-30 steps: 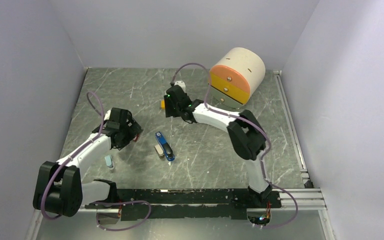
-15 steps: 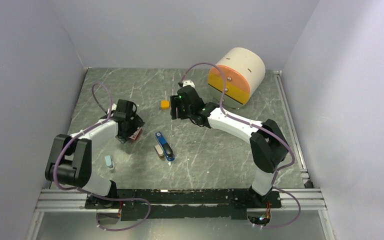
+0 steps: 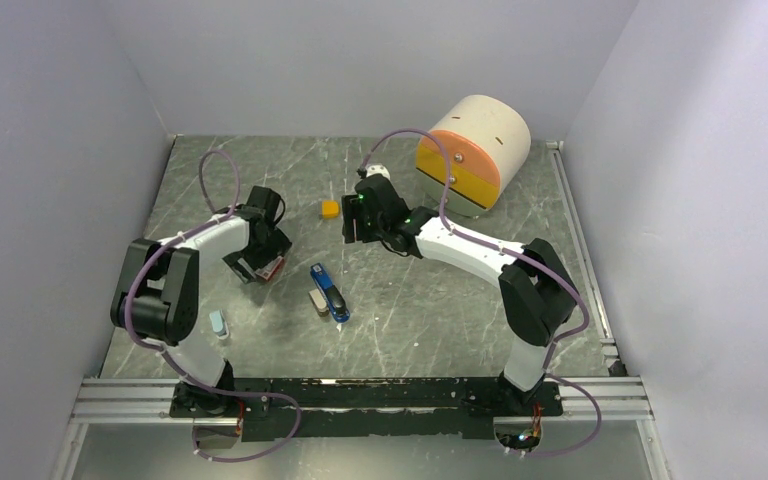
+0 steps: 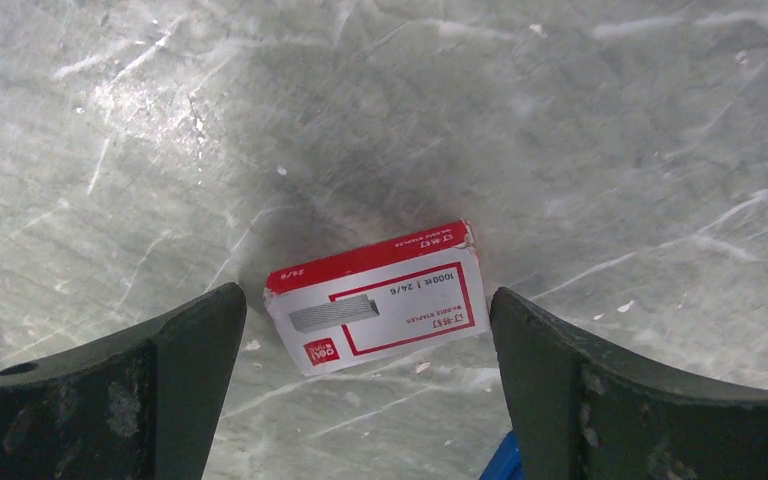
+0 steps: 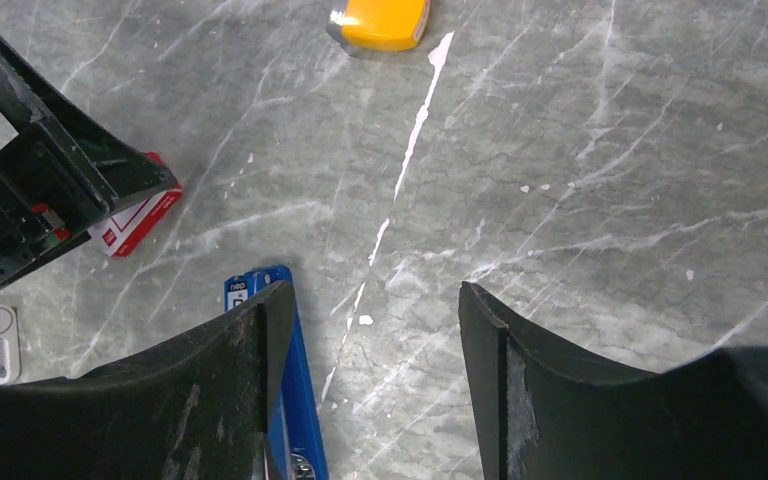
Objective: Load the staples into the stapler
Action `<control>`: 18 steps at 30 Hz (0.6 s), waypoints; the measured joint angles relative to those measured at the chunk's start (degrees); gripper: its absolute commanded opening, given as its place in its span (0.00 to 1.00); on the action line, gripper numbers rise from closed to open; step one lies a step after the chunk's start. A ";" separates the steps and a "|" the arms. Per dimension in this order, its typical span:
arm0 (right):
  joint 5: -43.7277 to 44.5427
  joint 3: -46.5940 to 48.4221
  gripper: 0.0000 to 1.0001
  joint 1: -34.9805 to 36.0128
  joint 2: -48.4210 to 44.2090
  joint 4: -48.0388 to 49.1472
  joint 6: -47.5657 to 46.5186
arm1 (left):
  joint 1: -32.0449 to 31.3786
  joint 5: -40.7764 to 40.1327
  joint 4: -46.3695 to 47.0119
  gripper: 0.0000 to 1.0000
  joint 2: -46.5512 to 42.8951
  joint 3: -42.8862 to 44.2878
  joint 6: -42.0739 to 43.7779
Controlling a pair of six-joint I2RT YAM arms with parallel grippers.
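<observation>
Counts: one stapler [image 3: 330, 292], one tan [image 3: 317, 302] block, one box [image 4: 380, 296], one orange block [image 5: 380, 22], one pale blue item [image 3: 219, 323].
Staples: in the box on the table [image 3: 410, 310], left of the stapler.
Left gripper [image 4: 365, 305]: spread wide, fingers either side of the box, holding nothing.
Right gripper [image 5: 375, 300]: spread, empty, over bare table between orange block and stapler.
Drawers [image 3: 465, 165]: far right, fronts shut, contents hidden.

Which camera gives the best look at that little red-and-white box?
The left wrist view: the red-and-white box lies whole, its print visible. The top view shows a small red bit beneath the left pincer; the right wrist view, one corner.
</observation>
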 measured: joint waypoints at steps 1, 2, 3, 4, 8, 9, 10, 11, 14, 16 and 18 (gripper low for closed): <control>-0.02 -0.09 0.65 0.00 -0.02 0.02 0.00 | -0.22 -0.04 -0.52 0.97 0.09 0.02 0.00; 0.00 -0.24 0.65 0.00 -0.09 0.02 0.00 | -0.33 -0.09 -0.92 0.97 0.11 0.02 0.00; 0.00 -0.39 0.65 0.00 -0.13 -0.02 0.02 | -0.37 -0.11 -1.07 0.95 0.11 0.02 0.00; -0.02 -0.57 0.65 0.00 -0.13 -0.04 0.02 | -0.37 -0.09 -1.09 0.93 0.17 0.02 0.02; -0.04 -0.92 0.64 0.00 -0.20 -0.11 0.04 | -0.37 -0.09 -0.92 0.84 0.46 -0.02 0.00; -0.02 -1.03 0.64 0.00 -0.26 -0.15 0.04 | -0.37 -0.20 -0.81 0.81 0.46 -0.09 0.00; 0.00 -1.11 0.64 0.00 -0.35 -0.20 0.02 | -0.37 -0.33 -0.68 0.78 0.39 -0.20 -0.02; 0.02 -1.22 0.64 0.00 -0.52 -0.22 0.02 | -0.37 -0.52 -0.48 0.73 0.28 -0.39 0.02; 0.04 -1.40 0.64 0.00 -1.18 -0.50 0.02 | -0.37 -0.83 0.31 0.66 -0.07 -0.79 1.01; 0.15 -1.62 0.64 0.00 -1.73 -0.48 0.04 | -0.37 -0.63 1.92 0.66 -0.07 -0.85 3.08; 0.55 -2.16 0.64 0.00 -2.43 -0.46 0.22 | -0.37 0.70 4.57 0.66 0.11 -0.90 6.19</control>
